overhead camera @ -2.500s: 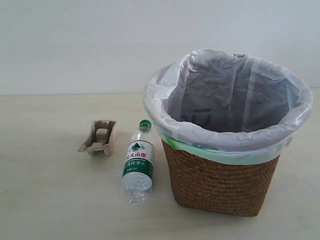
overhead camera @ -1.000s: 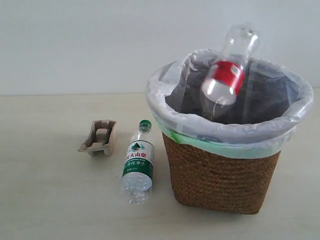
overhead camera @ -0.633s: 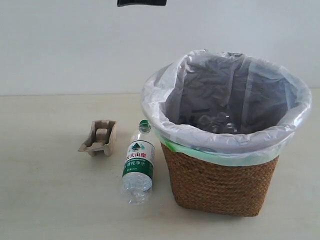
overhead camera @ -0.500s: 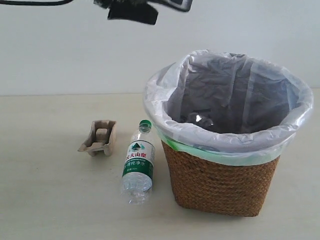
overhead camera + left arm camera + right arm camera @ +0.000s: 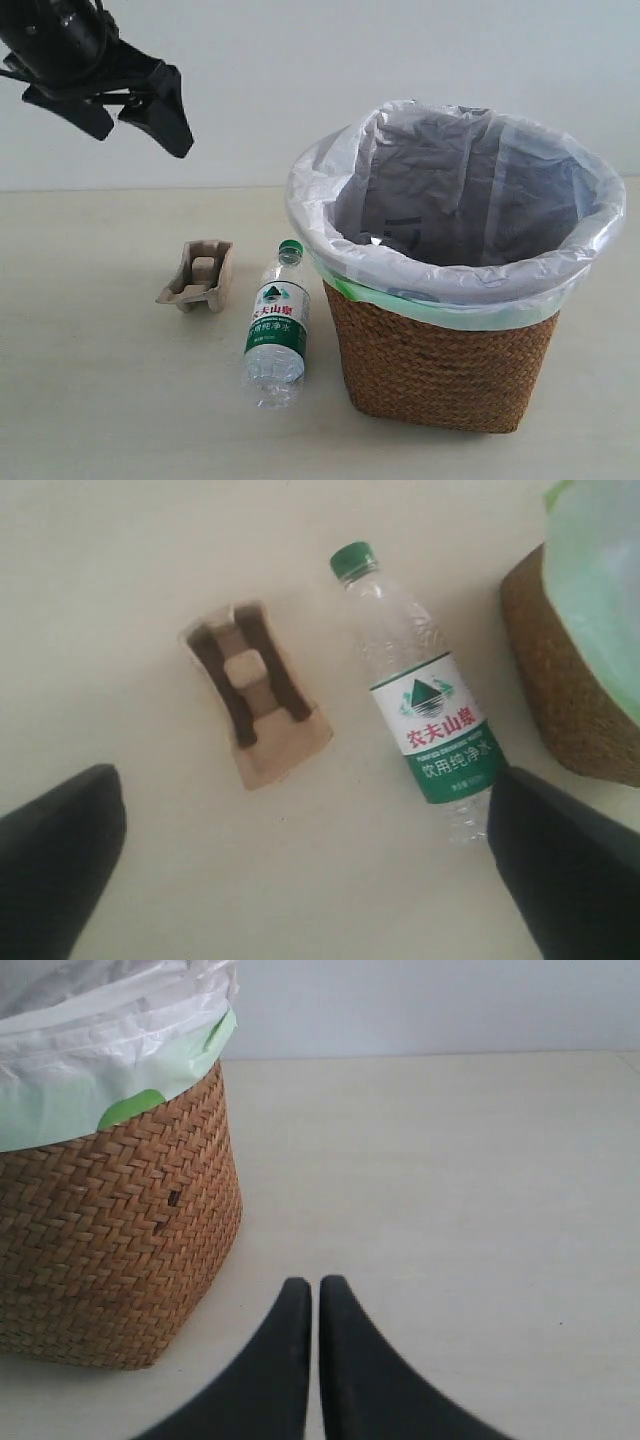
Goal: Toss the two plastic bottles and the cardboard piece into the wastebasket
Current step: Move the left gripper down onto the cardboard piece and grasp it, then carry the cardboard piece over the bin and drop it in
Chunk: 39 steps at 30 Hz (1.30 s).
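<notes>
The green-capped bottle [image 5: 276,325] lies on the table beside the wicker wastebasket [image 5: 440,370], cap pointing away. The beige cardboard piece [image 5: 198,275] sits left of it. My left gripper [image 5: 140,132] hangs open high above and left of the cardboard, holding nothing. In the left wrist view, the cardboard piece [image 5: 255,695] and bottle [image 5: 420,695] lie below between the spread fingers of the gripper [image 5: 305,790], with the wastebasket [image 5: 570,690] at the edge. Only a clear glint [image 5: 377,240] of the red-label bottle shows inside the bag. My right gripper [image 5: 315,1285] is shut beside the wastebasket [image 5: 110,1230], low over the table.
The white bag liner [image 5: 455,270] folds over the basket rim with a green band beneath. A pale wall stands behind the table [image 5: 100,400]. The right gripper is outside the exterior view.
The red-label bottle dropped into the wastebasket and sank almost out of sight. My left gripper came in from the top and moved down and left to above the cardboard piece.
</notes>
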Motion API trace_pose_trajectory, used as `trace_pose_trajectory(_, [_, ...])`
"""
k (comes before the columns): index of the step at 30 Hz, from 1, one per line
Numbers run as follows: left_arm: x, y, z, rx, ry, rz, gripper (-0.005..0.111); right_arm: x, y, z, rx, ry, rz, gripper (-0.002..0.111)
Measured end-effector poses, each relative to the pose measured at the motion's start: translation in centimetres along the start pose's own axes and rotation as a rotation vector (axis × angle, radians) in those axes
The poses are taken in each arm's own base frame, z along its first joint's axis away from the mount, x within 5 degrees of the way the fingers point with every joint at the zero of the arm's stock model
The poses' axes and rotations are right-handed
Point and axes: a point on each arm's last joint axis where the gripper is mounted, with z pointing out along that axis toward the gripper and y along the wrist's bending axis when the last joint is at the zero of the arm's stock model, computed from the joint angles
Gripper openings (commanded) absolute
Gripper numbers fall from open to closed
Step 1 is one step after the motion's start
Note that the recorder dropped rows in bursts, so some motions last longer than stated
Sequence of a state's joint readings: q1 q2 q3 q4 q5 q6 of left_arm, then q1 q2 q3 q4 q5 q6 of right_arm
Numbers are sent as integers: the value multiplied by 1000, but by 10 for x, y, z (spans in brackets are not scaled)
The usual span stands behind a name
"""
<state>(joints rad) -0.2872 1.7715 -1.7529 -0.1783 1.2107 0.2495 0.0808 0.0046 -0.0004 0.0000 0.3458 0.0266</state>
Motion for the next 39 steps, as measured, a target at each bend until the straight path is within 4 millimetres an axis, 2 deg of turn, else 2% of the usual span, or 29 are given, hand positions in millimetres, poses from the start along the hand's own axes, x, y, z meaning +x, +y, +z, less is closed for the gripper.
trace_pose_trajectory(5, [7, 5, 34, 4, 62, -20, 91, 0, 0, 0, 0, 0, 0, 0])
trace_pose_trajectory(14, [19, 28, 149, -25, 255, -92, 91, 0, 0, 0, 0, 0, 0, 0])
trace_pose_trajectory(17, [20, 33, 176, -39, 225, -99, 91, 0, 0, 0, 0, 0, 0, 0])
trace_pose_trajectory(22, [12, 36, 192, -50, 109, -117, 91, 0, 0, 0, 0, 0, 0, 0])
trace_pose_trajectory(29, [19, 35, 219, 0, 142, -167, 90, 0, 0, 0, 0, 0, 0, 0])
trace_pose_trajectory(31, [22, 36, 225, -3, 151, -166, 82, 0, 0, 0, 0, 0, 0, 0])
trace_pose_trajectory(32, [23, 37, 227, -10, 155, -165, 73, 0, 0, 0, 0, 0, 0, 0])
trace_pose_trajectory(34, [24, 40, 228, -40, 158, -171, 51, 0, 0, 0, 0, 0, 0, 0])
trace_pose_trajectory(37, [25, 44, 228, -88, 167, -164, 4, 0, 0, 0, 0, 0, 0, 0])
trace_pose_trajectory(39, [25, 46, 228, -109, 174, -148, 4, 0, 0, 0, 0, 0, 0, 0])
